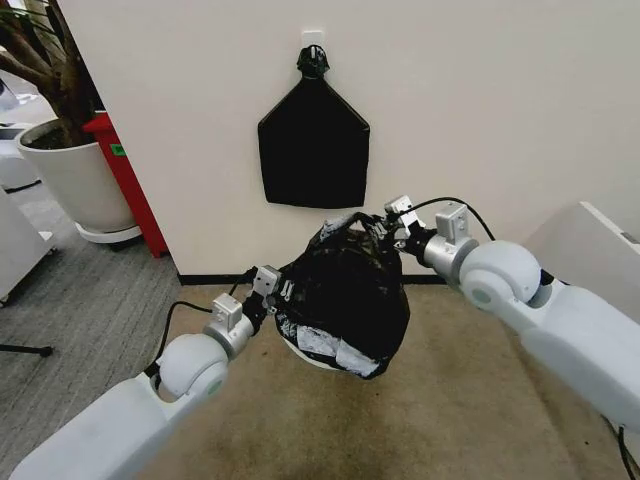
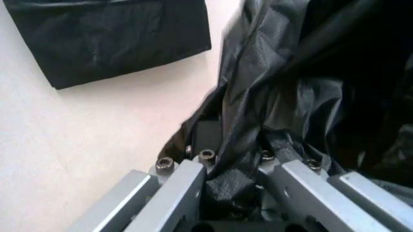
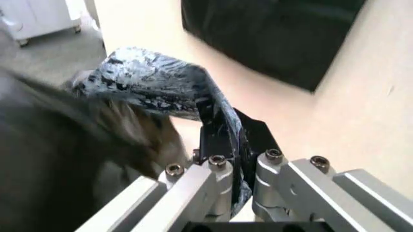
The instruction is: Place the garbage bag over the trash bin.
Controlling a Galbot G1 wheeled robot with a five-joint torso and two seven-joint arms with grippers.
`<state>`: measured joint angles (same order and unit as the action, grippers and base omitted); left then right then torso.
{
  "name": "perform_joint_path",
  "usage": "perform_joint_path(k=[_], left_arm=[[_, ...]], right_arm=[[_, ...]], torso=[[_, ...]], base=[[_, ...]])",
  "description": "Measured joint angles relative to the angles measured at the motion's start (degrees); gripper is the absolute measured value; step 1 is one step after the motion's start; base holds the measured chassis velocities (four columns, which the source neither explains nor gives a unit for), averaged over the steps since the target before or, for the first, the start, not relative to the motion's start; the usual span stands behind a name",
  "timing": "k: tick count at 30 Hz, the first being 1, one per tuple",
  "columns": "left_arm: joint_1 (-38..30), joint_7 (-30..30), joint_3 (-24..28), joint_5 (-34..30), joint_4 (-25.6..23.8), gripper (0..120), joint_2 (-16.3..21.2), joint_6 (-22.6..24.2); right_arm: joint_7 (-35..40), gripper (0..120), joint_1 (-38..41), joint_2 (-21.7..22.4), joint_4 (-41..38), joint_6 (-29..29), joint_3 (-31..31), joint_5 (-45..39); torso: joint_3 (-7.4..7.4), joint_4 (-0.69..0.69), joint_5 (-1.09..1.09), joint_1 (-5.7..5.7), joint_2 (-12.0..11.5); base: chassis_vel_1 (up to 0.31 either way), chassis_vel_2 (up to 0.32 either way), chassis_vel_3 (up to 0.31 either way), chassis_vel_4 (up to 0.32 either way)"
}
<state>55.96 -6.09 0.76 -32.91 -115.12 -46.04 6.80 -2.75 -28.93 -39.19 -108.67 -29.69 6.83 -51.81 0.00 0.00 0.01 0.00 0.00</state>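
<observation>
The garbage bag [image 1: 345, 300], glossy crinkled black plastic, hangs stretched between my two grippers in front of the wall. My left gripper [image 1: 272, 288] is shut on the bag's left edge; in the left wrist view a fold of bag [image 2: 277, 96] is pinched between its jaws [image 2: 232, 152]. My right gripper [image 1: 392, 226] is shut on the bag's upper right edge, and the right wrist view shows a strip of bag [image 3: 161, 82] running down into the closed gripper [image 3: 235, 142]. The bag covers nearly all of the trash bin [image 1: 303, 353]; a sliver of its white rim peeks out below.
A flat black knotted bundle [image 1: 313, 145] hangs on the wall just behind the bag. A large white plant pot [image 1: 75, 180] and a tall red container [image 1: 130, 180] stand at the left. A white cabinet corner [image 1: 590, 240] is at the right. Tan carpet lies in front.
</observation>
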Motion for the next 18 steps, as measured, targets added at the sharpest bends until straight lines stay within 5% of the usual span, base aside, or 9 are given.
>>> perform_joint_path(k=[10,18], left_arm=[[3.62,1.02,-1.84,-1.3,-0.72,1,-0.12,-4.19],[4.76,1.71,-2.57,-3.54,-1.27,1,-0.49,-5.64]], right_arm=[[-19.02,0,-2.63,1.55,11.01,7.22,-2.13,5.85],[-24.87,27,-2.88,1.36,17.62,12.45,-1.85,8.5]], torso=[[0.0,0.0,-0.02,0.0,0.0],[0.0,0.0,0.0,0.0,0.0]], base=[[0.0,0.0,0.0,0.0],[0.0,0.0,0.0,0.0]])
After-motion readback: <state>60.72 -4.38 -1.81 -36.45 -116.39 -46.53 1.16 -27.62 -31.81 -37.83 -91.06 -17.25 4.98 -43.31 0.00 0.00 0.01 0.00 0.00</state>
